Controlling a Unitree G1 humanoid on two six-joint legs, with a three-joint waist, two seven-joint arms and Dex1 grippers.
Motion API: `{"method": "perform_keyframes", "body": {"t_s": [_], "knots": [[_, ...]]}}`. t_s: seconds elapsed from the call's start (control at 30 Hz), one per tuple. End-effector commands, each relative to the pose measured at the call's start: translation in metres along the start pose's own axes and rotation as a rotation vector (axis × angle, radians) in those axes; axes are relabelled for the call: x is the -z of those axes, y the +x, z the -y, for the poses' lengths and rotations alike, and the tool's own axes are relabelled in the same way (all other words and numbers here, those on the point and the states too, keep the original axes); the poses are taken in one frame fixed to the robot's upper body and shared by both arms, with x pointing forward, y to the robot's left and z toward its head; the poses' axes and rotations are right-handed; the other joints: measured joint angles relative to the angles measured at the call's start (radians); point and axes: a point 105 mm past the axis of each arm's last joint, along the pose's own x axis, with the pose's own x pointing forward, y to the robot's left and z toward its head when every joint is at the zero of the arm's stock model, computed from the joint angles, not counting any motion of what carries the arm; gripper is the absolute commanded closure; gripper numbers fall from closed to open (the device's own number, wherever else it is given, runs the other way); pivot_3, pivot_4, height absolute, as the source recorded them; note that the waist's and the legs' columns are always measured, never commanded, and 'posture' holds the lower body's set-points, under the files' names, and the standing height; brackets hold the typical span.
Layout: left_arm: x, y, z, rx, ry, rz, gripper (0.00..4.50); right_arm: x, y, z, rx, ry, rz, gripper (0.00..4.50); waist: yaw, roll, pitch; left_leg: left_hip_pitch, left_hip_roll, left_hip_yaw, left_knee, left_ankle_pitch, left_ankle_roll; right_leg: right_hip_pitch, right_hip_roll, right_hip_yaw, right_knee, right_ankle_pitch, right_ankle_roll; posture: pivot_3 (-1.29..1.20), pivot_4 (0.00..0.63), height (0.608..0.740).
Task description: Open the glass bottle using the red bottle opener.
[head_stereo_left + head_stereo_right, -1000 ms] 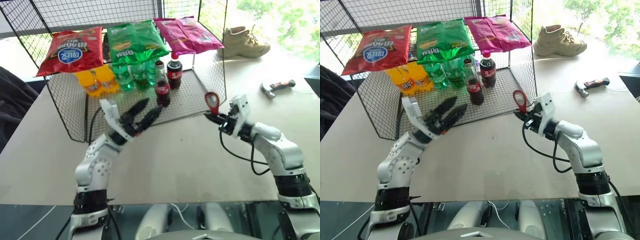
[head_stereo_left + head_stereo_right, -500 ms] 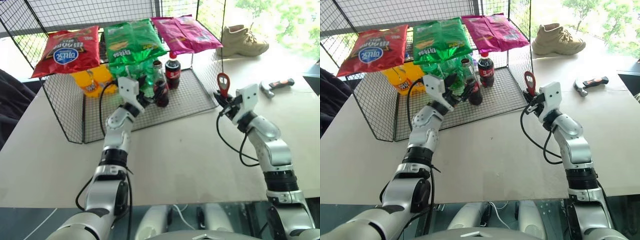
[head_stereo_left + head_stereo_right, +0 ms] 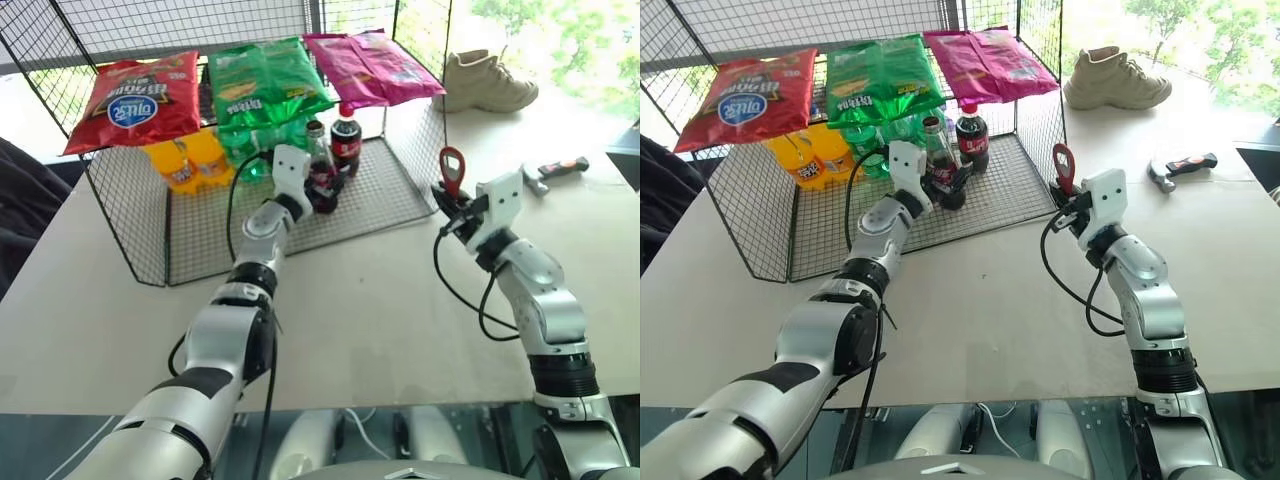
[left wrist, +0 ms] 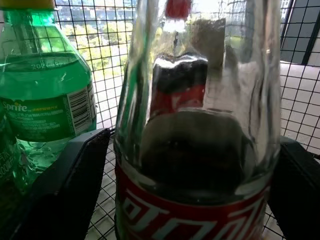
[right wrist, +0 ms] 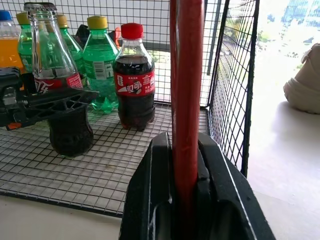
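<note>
The glass bottle [image 3: 319, 162], dark drink and red label band, stands on the wire rack's floor beside a plastic cola bottle [image 3: 347, 143]. My left gripper [image 3: 318, 192] is open inside the rack, one black finger [image 4: 70, 185] on each side of the bottle's lower body [image 4: 195, 150], very close to the glass. The right wrist view shows that gripper [image 5: 52, 106] straddling the bottle [image 5: 52, 65] just under its label. My right gripper [image 3: 447, 207] hovers in front of the rack near its right corner, shut on the red bottle opener [image 3: 452, 164], which stands upright between the pads [image 5: 186, 75].
The wire rack [image 3: 400, 195] carries red, green and pink snack bags [image 3: 268, 85] on top. Green Sprite bottles [image 4: 45, 100] and orange drink bottles [image 3: 185, 160] stand behind the glass bottle. A beige shoe [image 3: 490, 85] and an orange-and-black handled tool [image 3: 555, 172] lie on the table at right.
My left arm has reached forward into the rack, and its open fingers now flank the glass bottle. The right gripper still holds the opener in about the same place.
</note>
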Motion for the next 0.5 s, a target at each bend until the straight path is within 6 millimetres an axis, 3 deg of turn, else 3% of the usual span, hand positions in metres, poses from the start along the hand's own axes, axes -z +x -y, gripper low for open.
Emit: {"method": "perform_keyframes", "body": {"t_s": [0.03, 0.17, 0.37, 0.5], "knots": [[-0.017, 0.009, 0.002, 0.0, 0.011, 0.049, 0.07, -0.019, -0.004, 0.003, 0.02, -0.031, 0.067, 4.5, -0.004, 0.0, 0.0, 0.0, 0.0, 0.0, 0.0, 0.0, 0.0, 0.0, 0.0, 0.0, 0.0, 0.0, 0.0, 0.0, 0.15, 0.74], [-0.019, 0.009, 0.001, 0.0, 0.007, 0.055, 1.71, -0.018, -0.005, 0.003, 0.024, -0.028, 0.065, 4.5, -0.012, 0.0, 0.0, 0.0, 0.0, 0.0, 0.0, 0.0, 0.0, 0.0, 0.0, 0.0, 0.0, 0.0, 0.0, 0.0, 0.15, 0.74], [-0.022, 0.005, 0.004, 0.042, 0.025, 0.086, 1.69, -0.018, -0.004, 0.003, 0.022, -0.021, 0.068, 4.5, -0.014, 0.0, 0.0, 0.0, 0.0, 0.0, 0.0, 0.0, 0.0, 0.0, 0.0, 0.0, 0.001, 0.0, 0.0, 0.0, 0.15, 0.74], [-0.035, -0.002, 0.019, 0.177, 0.008, 0.179, 1.69, -0.019, -0.005, 0.007, 0.034, -0.027, 0.07, 4.5, -0.016, 0.0, 0.0, -0.001, 0.0, 0.0, 0.0, 0.0, 0.0, -0.002, 0.0, 0.0, 0.001, 0.0, 0.0, 0.0, 0.15, 0.74]]}}
